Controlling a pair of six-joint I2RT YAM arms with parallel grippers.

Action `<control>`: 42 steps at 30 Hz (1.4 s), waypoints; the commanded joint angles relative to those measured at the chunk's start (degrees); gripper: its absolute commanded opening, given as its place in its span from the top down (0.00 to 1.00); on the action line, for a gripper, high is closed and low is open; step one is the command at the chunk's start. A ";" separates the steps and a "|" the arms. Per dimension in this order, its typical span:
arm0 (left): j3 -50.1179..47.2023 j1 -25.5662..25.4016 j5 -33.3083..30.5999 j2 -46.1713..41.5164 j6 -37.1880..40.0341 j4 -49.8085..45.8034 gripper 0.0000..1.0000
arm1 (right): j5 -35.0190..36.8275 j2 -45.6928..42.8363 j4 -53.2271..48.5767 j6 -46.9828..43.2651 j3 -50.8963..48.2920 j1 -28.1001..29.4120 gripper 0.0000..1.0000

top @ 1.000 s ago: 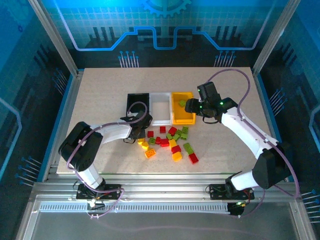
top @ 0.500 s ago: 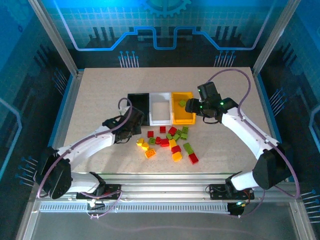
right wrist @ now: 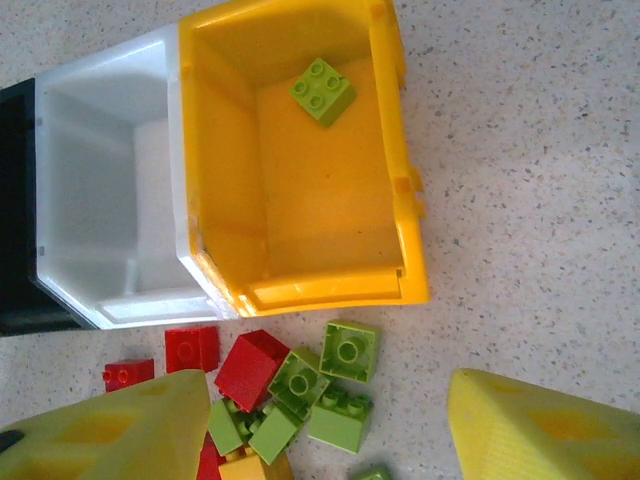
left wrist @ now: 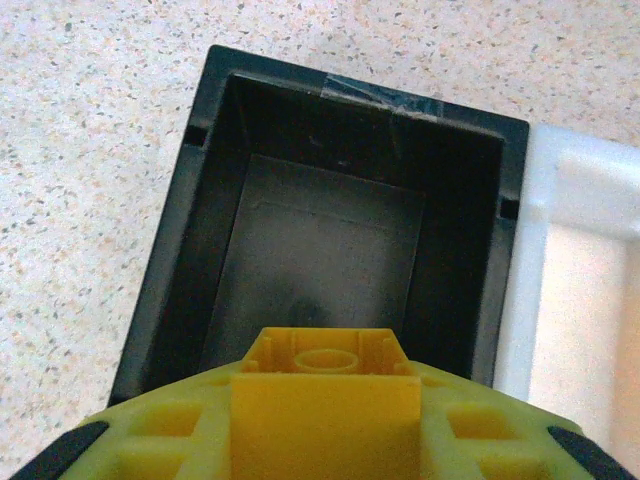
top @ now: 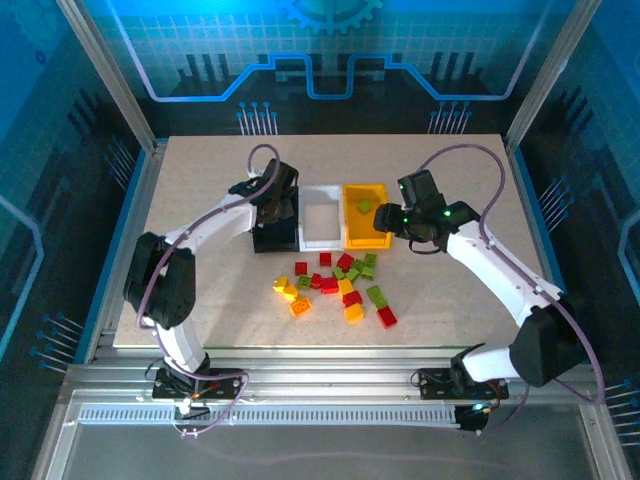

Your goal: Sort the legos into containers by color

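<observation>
Between my left gripper's [left wrist: 325,440] yellow-green fingers sits a yellow lego [left wrist: 325,395], held shut directly above the open black container [left wrist: 360,95]. In the top view that gripper [top: 272,203] hovers over the black bin [top: 272,242]. The white container [top: 322,238] stands in the middle and the yellow-orange container [top: 366,240] on the right, with one green lego [right wrist: 322,90] inside it. At the right edge of the yellow bin [right wrist: 330,290], my right gripper [right wrist: 325,390] is open. Loose legos [top: 335,285] lie scattered in front of the bins.
The three bins touch side by side near the table's middle. The white bin [right wrist: 110,55] holds nothing that I can see. Bare speckled tabletop [top: 200,180] stretches to the left, right and behind the bins.
My left arm has swung from the left edge of the pile back to above the black bin, carrying the yellow lego. The right arm has barely moved.
</observation>
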 commanded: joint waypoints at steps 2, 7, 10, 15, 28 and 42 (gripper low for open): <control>3.74 1.17 -0.73 2.97 2.02 -2.14 0.64 | -0.91 -3.04 -4.60 0.23 -2.12 -0.83 0.34; 4.84 1.16 -0.19 3.12 1.67 -2.56 0.44 | -4.33 -6.27 -9.18 -0.57 -7.70 -0.66 0.32; 4.93 1.24 0.78 0.70 1.52 -2.66 0.30 | -6.10 -8.17 -11.98 -1.80 -11.16 -0.16 0.31; 3.46 0.24 5.47 -8.30 0.48 -1.49 0.02 | -7.26 -9.61 -16.08 -2.62 -17.10 2.79 0.31; -16.54 -9.26 10.42 -33.02 -5.18 -1.67 0.01 | -2.66 -1.09 -13.31 -0.16 -19.98 17.16 0.32; -36.19 -9.30 8.31 -51.70 -13.83 -5.20 0.01 | -1.47 11.04 -8.84 -0.55 -17.90 18.76 0.51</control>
